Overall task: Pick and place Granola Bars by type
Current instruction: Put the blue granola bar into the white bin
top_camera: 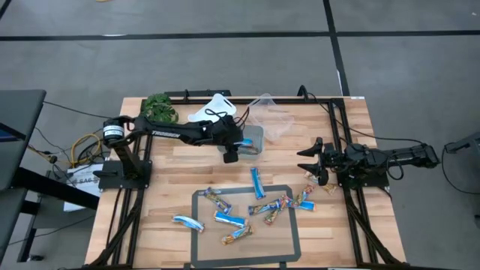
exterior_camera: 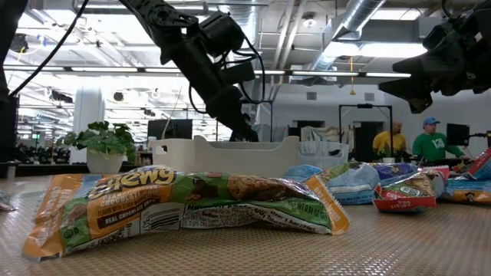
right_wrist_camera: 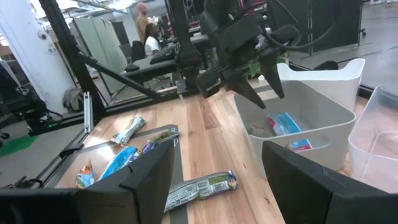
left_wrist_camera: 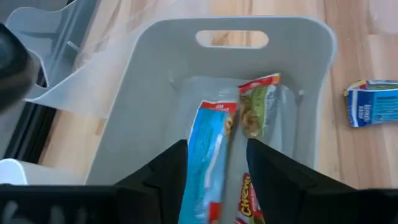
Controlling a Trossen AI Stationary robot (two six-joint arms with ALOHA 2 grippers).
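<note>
Several granola bars lie scattered on a grey mat (top_camera: 279, 241) at the table's near side, some bright blue (top_camera: 258, 182), others orange-brown (top_camera: 236, 234); one green-orange bar (exterior_camera: 184, 203) fills the low view's front. My left gripper (top_camera: 232, 152) hovers open over a grey tub (top_camera: 255, 135). In the left wrist view a blue bar (left_wrist_camera: 210, 137) and a green-orange bar (left_wrist_camera: 258, 106) lie flat on the tub's floor, seen between the fingers. My right gripper (top_camera: 310, 162) waits open near the table's right edge, above a green-wrapped bar (right_wrist_camera: 202, 186).
A clear tub (top_camera: 274, 116) and a white tub (top_camera: 214, 111) stand at the far side beside the grey one, and a small potted plant (top_camera: 160, 109) stands at the far left. Another blue bar (left_wrist_camera: 373, 102) lies on the wood beside the grey tub. People stand in the room beyond.
</note>
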